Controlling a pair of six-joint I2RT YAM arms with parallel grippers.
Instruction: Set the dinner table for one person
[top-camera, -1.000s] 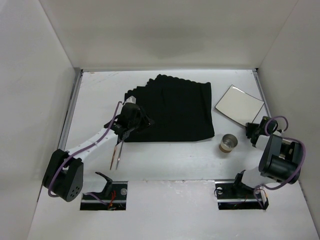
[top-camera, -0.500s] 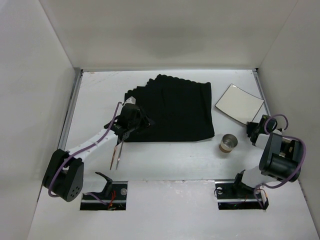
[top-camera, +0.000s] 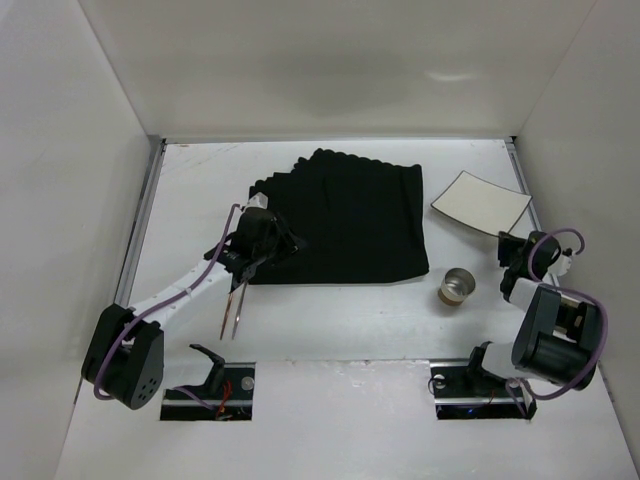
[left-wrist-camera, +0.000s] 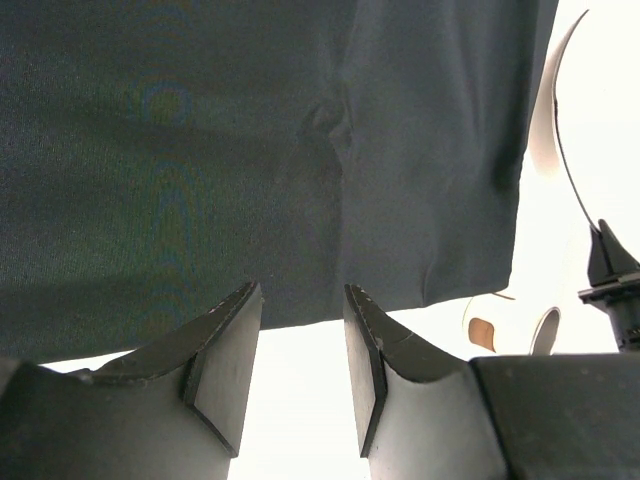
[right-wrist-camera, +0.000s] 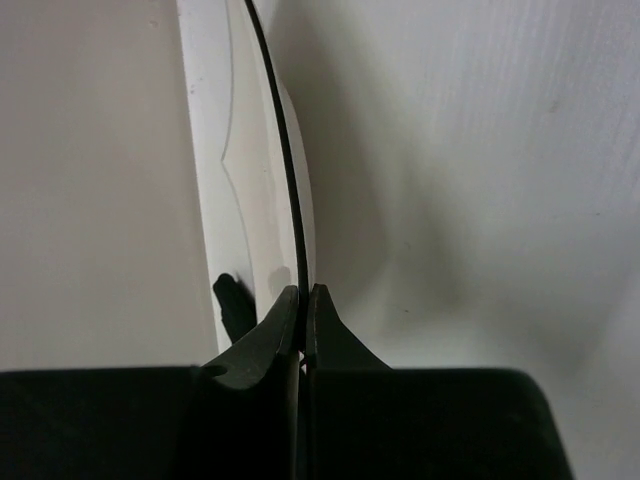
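Plainly, the dinner table (top-camera: 340, 330) spans the whole view, with the black placemat (top-camera: 350, 220) lying mid-table; the white plate (top-camera: 480, 203) sits tilted at the far right, its rim pinched tight by the right gripper (right-wrist-camera: 303, 295); the left gripper (left-wrist-camera: 300, 300), narrowly parted and empty, hovers over the placemat's near edge; placing the plate seems the step in hand; the next move calls for carrying it left and laying it flat on the placemat, clear of the metal cup (top-camera: 457, 287).

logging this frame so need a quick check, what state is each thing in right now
placemat: spread on the dinner table, far left corner rumpled
plate: tilted, rim pinched by the right gripper
cup: upright, right of the placemat
cutlery: lying flat, ungripped
left gripper: open, over the placemat's near edge
right gripper: shut on the plate
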